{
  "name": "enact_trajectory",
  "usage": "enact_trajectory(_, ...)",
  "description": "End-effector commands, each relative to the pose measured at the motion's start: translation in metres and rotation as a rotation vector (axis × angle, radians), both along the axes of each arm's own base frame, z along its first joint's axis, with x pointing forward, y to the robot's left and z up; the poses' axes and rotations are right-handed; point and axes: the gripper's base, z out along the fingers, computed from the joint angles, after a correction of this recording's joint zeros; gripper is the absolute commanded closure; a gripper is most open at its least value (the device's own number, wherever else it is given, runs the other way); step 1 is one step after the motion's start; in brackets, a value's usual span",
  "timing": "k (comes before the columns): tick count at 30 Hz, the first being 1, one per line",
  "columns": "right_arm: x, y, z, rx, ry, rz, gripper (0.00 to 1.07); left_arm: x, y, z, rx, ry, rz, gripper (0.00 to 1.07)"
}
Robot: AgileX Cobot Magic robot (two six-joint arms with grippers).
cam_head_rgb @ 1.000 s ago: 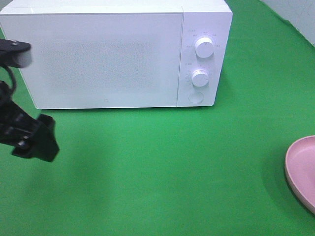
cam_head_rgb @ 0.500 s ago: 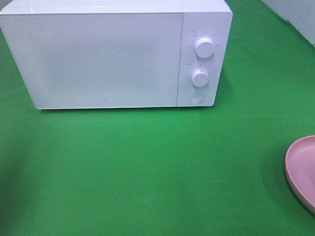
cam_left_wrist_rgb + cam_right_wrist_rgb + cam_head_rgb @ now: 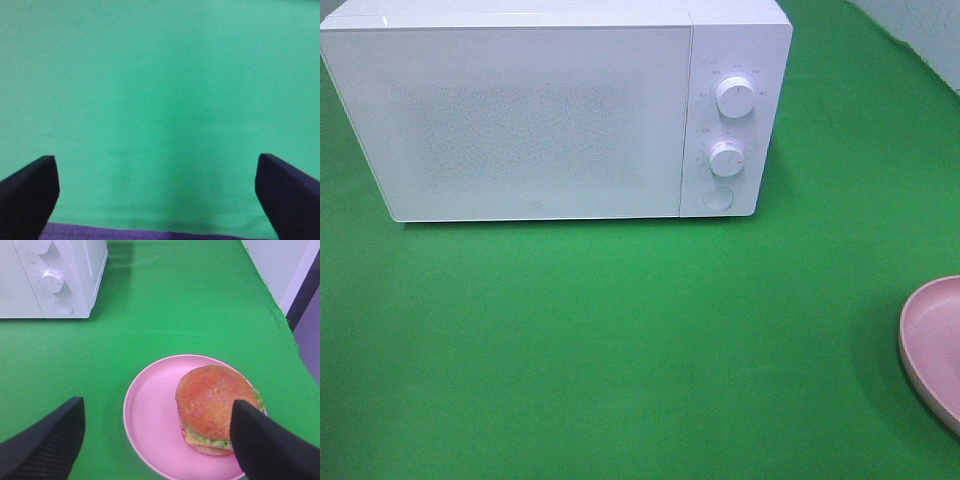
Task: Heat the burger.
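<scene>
The burger (image 3: pixel 212 402), with its glossy brown bun, lettuce and cheese, lies on the right half of a pink plate (image 3: pixel 147 415) in the right wrist view. My right gripper (image 3: pixel 157 445) hovers over the plate, open and holding nothing, with one dark finger (image 3: pixel 267 445) overlapping the burger's edge in the picture. The exterior high view shows only the plate's rim (image 3: pixel 932 345) at the right edge; the burger is out of that frame. My left gripper (image 3: pixel 157 200) is open over bare green cloth, and neither arm shows in the exterior high view.
A white microwave (image 3: pixel 555 110) stands at the back with its door shut, two knobs (image 3: pixel 734 97) and a round button (image 3: pixel 718 198) on its right panel. Green cloth (image 3: pixel 620 350) covers the table. The table's right edge (image 3: pixel 280 315) borders a pale wall.
The left arm, visible at the left edge of the exterior high view a second ago, has withdrawn out of that frame. Nothing else has moved.
</scene>
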Motion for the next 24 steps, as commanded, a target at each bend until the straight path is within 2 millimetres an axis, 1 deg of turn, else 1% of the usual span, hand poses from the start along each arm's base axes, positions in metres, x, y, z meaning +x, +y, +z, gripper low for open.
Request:
enact_trajectory(1,-0.003,0.000,0.001,-0.003,-0.041,-0.001,0.32,-0.013,0.000,0.005,0.013,-0.091,-0.016,0.07)
enact_trajectory(2,-0.003,0.000,0.001,-0.003,-0.041,-0.001,0.32,-0.025,-0.001,0.004,0.005,-0.114,-0.025,0.07)
enact_trajectory(3,-0.003,0.000,0.001,-0.003,-0.041,-0.001,0.32,-0.031,-0.001,0.002,0.011,-0.120,-0.024,0.07)
enact_trajectory(4,-0.003,0.000,0.001,-0.003,-0.041,-0.001,0.32,-0.031,-0.001,0.002,0.011,-0.120,-0.024,0.07)
enact_trajectory(5,-0.003,0.000,0.001,-0.003,-0.041,-0.001,0.32,-0.041,-0.002,0.002,0.010,-0.166,-0.028,0.07)
enact_trajectory(6,-0.003,0.000,0.001,-0.003,-0.041,-0.001,0.32,-0.041,-0.002,0.002,0.010,-0.166,-0.028,0.07)
enact_trajectory(7,-0.003,0.000,0.001,-0.003,-0.041,-0.001,0.32,-0.050,-0.002,0.003,0.011,-0.222,-0.028,0.07)
enact_trajectory(8,-0.003,0.000,0.001,-0.003,-0.041,-0.001,0.32,-0.050,-0.002,0.003,0.011,-0.222,-0.028,0.07)
enact_trajectory(9,-0.003,0.000,0.001,-0.003,-0.041,-0.001,0.32,-0.059,-0.002,0.004,0.013,-0.282,-0.028,0.07)
enact_trajectory(10,-0.003,0.000,0.001,-0.003,-0.041,-0.001,0.32,-0.064,-0.002,0.004,0.010,-0.312,-0.025,0.07)
enact_trajectory(11,-0.003,0.000,0.001,-0.003,-0.041,-0.001,0.32,-0.064,-0.002,0.004,0.010,-0.312,-0.025,0.07)
enact_trajectory(12,-0.003,0.000,0.001,-0.003,-0.041,-0.001,0.32,-0.073,-0.002,0.005,0.007,-0.371,-0.021,0.07)
enact_trajectory(13,-0.003,0.000,0.001,-0.003,-0.041,-0.001,0.32,-0.073,-0.002,0.005,0.007,-0.371,-0.021,0.07)
enact_trajectory(14,-0.003,0.000,0.001,-0.003,-0.041,-0.001,0.32,-0.083,-0.002,0.005,0.007,-0.435,-0.020,0.07)
enact_trajectory(15,-0.003,0.000,0.001,-0.003,-0.041,-0.001,0.32,-0.089,-0.002,0.005,0.008,-0.467,-0.020,0.07)
enact_trajectory(24,-0.002,0.000,0.001,-0.003,-0.029,0.000,0.32,-0.088,-0.002,0.007,0.008,-0.477,-0.020,0.07)
